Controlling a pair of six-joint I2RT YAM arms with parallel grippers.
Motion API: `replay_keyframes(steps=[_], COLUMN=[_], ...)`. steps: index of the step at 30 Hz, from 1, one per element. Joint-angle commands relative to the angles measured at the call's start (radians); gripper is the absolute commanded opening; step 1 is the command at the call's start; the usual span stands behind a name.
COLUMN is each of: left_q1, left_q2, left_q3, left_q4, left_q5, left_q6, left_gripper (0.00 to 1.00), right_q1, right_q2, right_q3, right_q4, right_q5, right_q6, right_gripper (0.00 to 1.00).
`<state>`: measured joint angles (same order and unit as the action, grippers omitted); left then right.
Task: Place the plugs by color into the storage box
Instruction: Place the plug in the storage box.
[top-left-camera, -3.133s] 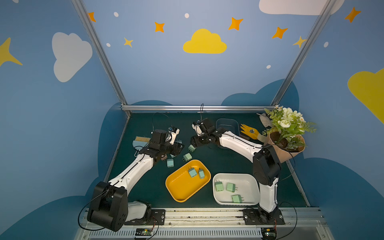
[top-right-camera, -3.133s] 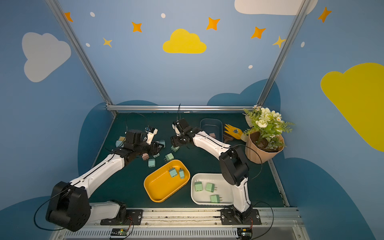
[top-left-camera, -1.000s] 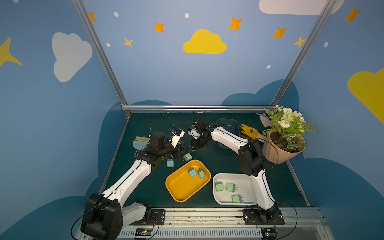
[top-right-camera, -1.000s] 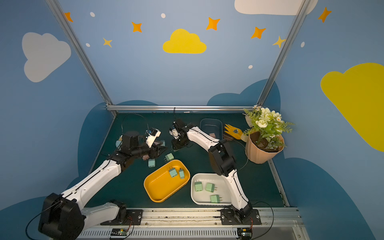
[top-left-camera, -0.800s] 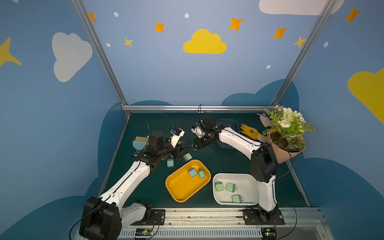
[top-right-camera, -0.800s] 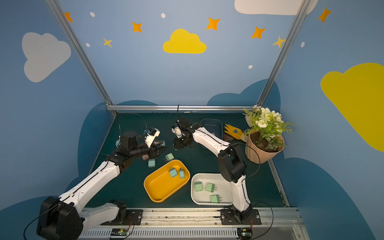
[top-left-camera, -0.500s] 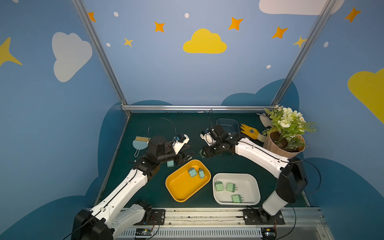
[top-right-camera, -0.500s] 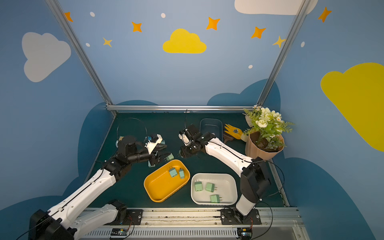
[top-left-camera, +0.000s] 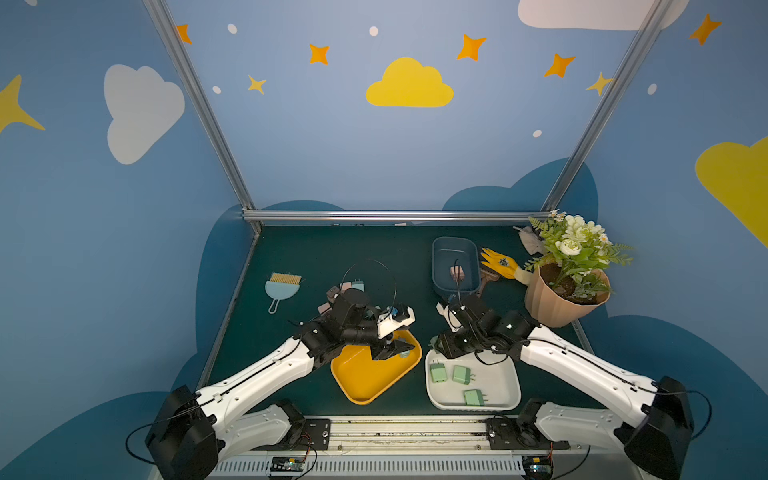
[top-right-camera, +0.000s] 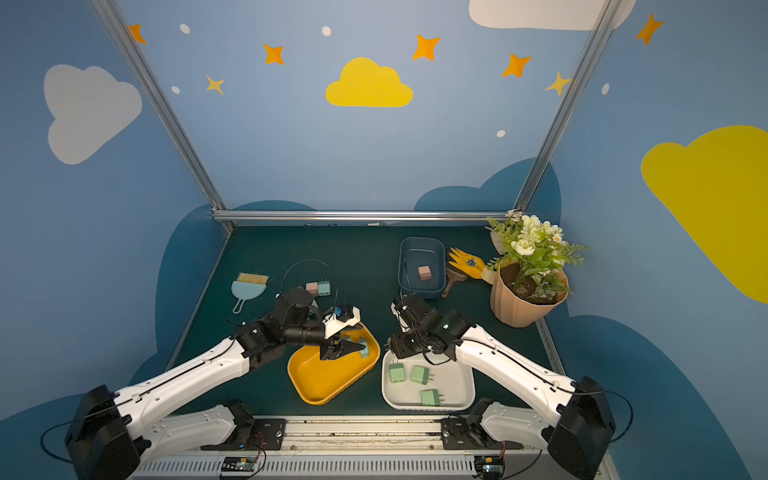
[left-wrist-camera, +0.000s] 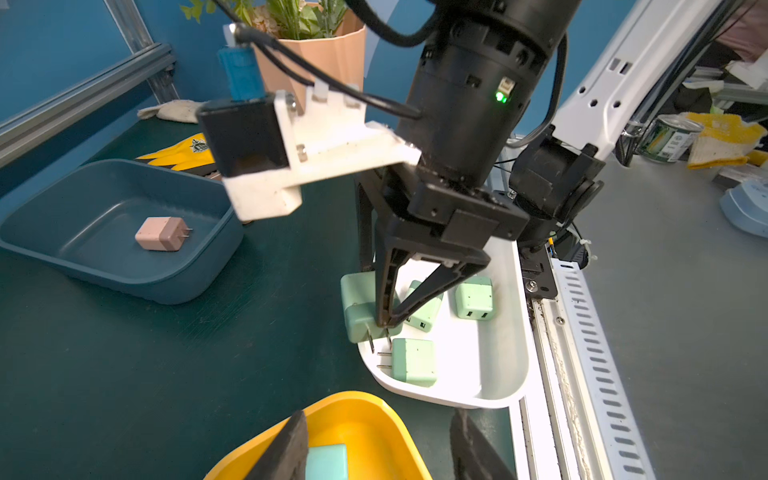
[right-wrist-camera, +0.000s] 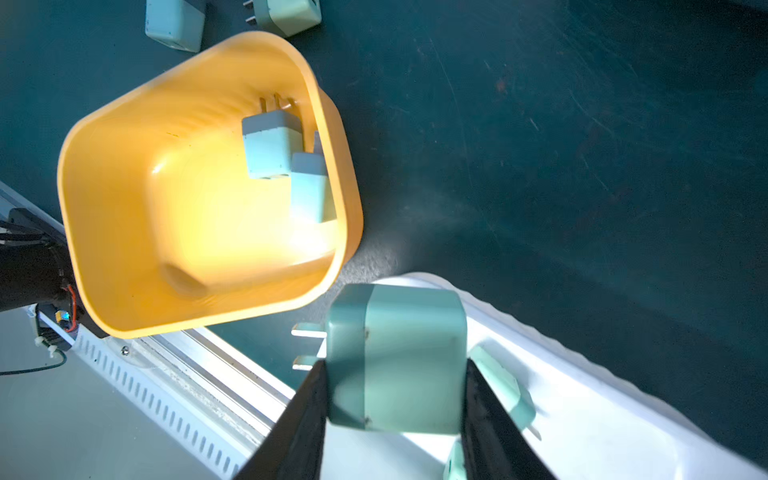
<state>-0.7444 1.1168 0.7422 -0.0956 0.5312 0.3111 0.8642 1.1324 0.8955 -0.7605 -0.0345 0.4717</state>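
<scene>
The right gripper (left-wrist-camera: 384, 321) is clamped on a mint plug (right-wrist-camera: 395, 357), one finger pressed on each side and the prongs sticking out clear of the fingers. The mint plug hangs over the far corner of the white tray (top-left-camera: 505, 388), the corner next to the yellow tray (top-left-camera: 365, 378). Below it, 3 mint-green plugs (top-left-camera: 437, 371) lie on the white tray's floor. The left gripper (left-wrist-camera: 378, 415) hangs above the yellow tray's far end with its jaws partly apart and nothing between the tips. 2 light-blue plugs (right-wrist-camera: 270, 145) lie in that tray, just beside the left fingers in the left wrist view. 1 pink plug (top-left-camera: 456, 273) sits in the dark-blue tray (top-left-camera: 440, 249), well apart from both grippers.
</scene>
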Motion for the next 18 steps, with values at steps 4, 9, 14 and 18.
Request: replay_keyframes(steps=[4, 9, 14, 18], left_q1=[-0.04, -0.052, -0.08, -0.108], left_q2=[-0.002, 0.008, 0.049, 0.082], left_q3=[0.005, -0.002, 0.002, 0.015], left_q4=[-0.024, 0.021, 0.048, 0.03], left_q5=[0.013, 0.073, 0.103, 0.102], left_q6=[0.032, -0.007, -0.008, 0.009], left_gripper=[0.56, 0.56, 0.56, 0.57], right_q1=[0.025, 0.046, 0.056, 0.055], right_q2=[-0.122, -0.197, -0.265, -0.292], right_q3=[-0.02, -0.055, -0.137, -0.208], right_q4=[-0.183, -0.278, -0.282, -0.283], right_q5=[0.106, 0.184, 0.212, 0.258], right_q6=[0.138, 0.255, 0.352, 0.449], right_gripper=[0.38, 0.37, 0.37, 0.42])
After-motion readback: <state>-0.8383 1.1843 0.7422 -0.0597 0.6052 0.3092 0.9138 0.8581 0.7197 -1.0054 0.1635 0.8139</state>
